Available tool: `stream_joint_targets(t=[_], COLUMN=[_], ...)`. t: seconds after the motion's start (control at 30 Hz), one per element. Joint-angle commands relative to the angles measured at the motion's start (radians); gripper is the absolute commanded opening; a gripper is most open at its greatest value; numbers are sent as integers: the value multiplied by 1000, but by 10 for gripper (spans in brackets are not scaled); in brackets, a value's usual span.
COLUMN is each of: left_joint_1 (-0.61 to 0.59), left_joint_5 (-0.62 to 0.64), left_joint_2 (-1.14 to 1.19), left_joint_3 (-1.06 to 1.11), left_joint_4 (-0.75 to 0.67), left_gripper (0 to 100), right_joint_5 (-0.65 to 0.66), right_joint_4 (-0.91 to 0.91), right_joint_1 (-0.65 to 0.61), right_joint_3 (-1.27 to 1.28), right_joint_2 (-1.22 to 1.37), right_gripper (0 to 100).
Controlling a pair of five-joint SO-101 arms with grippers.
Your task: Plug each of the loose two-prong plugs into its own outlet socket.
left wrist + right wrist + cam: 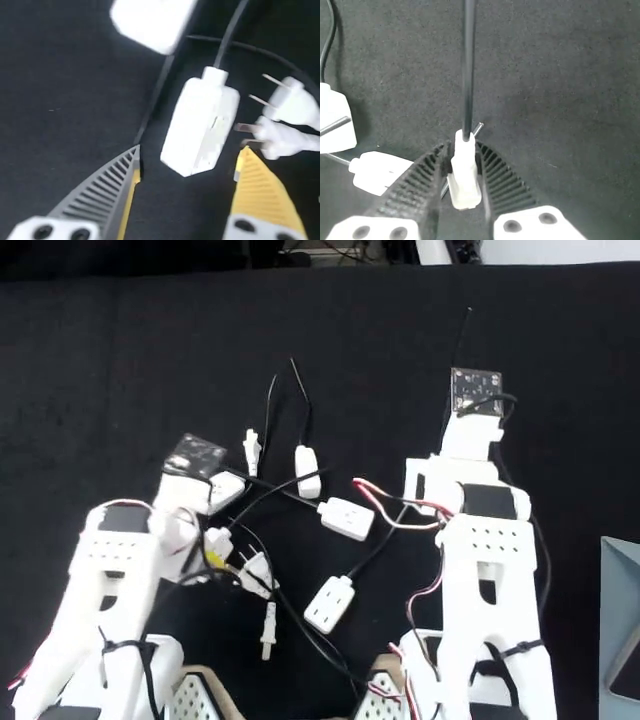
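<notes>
Two-prong plug (464, 182) within right gripper (463, 148)

No writing, number or sign can be read. In the left wrist view, faint grey marks on the side of the outlet socket (200, 127) are too blurred to make out. In the high view, pale specks on the dark circuit board (476, 390), at about one o'clock, and on the second board (193, 456), at about nine o'clock, are too small to tell. The white plug (464, 175) seen close in the right wrist view bears no mark that can be read.
</notes>
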Motion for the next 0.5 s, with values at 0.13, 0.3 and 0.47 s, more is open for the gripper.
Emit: stream_joint_targets(t=[0.13, 0.3, 0.47], left_joint_1=[-182, -278, -397], left_joint_5=[-48, -48, -41], left_joint_2=[-21, -21, -21], left_joint_3=[-125, -240, -289], left_joint_4=[0, 104, 138], left_gripper=[300, 301, 300], right_joint_5=[-5, -8, -9], right_joint_4=[69, 94, 35], right_joint_1=[-149, -308, -491], right_joint_3=[-38, -85, -81], right_joint_2=[-27, -27, -25], right_gripper=[12, 12, 12])
